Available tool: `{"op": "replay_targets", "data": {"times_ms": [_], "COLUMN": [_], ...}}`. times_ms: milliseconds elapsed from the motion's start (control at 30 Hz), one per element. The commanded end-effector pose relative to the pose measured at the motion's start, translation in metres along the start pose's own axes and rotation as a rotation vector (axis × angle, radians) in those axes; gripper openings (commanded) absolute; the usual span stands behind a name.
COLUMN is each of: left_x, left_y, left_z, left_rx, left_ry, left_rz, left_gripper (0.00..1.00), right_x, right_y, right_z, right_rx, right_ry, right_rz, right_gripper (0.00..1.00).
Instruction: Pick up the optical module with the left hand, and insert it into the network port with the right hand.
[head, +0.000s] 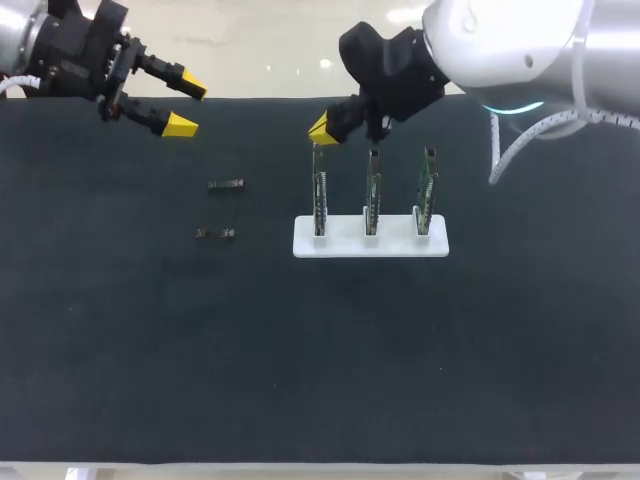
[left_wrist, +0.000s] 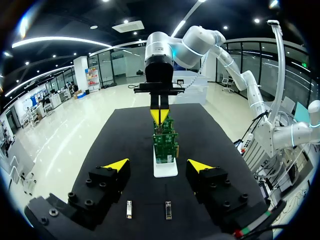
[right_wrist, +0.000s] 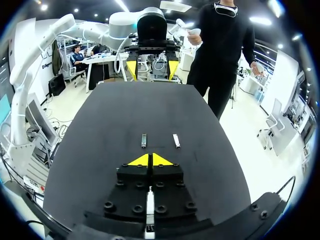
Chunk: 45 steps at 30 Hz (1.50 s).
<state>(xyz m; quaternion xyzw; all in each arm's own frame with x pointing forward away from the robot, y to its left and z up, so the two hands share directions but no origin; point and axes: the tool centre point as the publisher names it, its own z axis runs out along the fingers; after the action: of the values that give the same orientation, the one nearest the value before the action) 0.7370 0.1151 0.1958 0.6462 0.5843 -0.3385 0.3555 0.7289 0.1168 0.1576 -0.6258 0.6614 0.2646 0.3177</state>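
A module had been picked up and put into the leftmost board's port. The nearer optical module (head: 216, 234) and the farther optical module (head: 226, 185) lay untouched left of the white stand (head: 370, 244) holding circuit boards (head: 372, 185). Farther off, the left gripper (head: 187, 105) hung wide open and empty. The right gripper (head: 323, 129), fingers pressed together, hovered over the leftmost board. Only the final push on the module in the port was left to do. No writing was legible.

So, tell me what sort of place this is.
Probably a robotics lab test bench: a black-covered table, a white rack holding three upright circuit boards, and two small optical modules lying beside it.
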Motion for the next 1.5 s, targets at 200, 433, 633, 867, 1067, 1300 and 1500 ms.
{"op": "replay_targets", "data": {"times_ms": [200, 433, 633, 867, 1067, 1300, 1500], "left_x": [0.000, 0.000, 0.000, 0.000, 0.000, 0.000, 0.000], "left_y": [0.001, 0.001, 0.001, 0.001, 0.001, 0.001, 0.001], "left_z": [0.000, 0.000, 0.000, 0.000, 0.000, 0.000, 0.000], "left_rx": [0.002, 0.002, 0.002, 0.002, 0.002, 0.002, 0.002], "left_ry": [0.003, 0.003, 0.003, 0.003, 0.003, 0.003, 0.003], "left_rz": [-0.001, -0.001, -0.001, -0.001, -0.001, -0.001, -0.001], "left_gripper": [1.00, 1.00, 1.00, 1.00, 1.00, 1.00, 1.00], "right_x": [0.003, 0.006, 0.008, 0.010, 0.011, 0.009, -0.006], "right_y": [-0.001, -0.001, -0.002, -0.001, 0.000, 0.000, -0.001], "right_z": [0.006, 0.009, 0.011, 0.013, 0.013, 0.013, -0.001], "right_rx": [0.006, 0.004, 0.006, 0.005, -0.002, 0.001, -0.006], "right_ry": [-0.009, -0.007, -0.005, -0.001, 0.012, 0.013, 0.025], "right_rz": [-0.004, -0.003, -0.002, 0.000, 0.001, -0.001, 0.005], "right_gripper": [0.00, 0.00, 0.00, 0.00, 0.00, 0.00, 0.00]}}
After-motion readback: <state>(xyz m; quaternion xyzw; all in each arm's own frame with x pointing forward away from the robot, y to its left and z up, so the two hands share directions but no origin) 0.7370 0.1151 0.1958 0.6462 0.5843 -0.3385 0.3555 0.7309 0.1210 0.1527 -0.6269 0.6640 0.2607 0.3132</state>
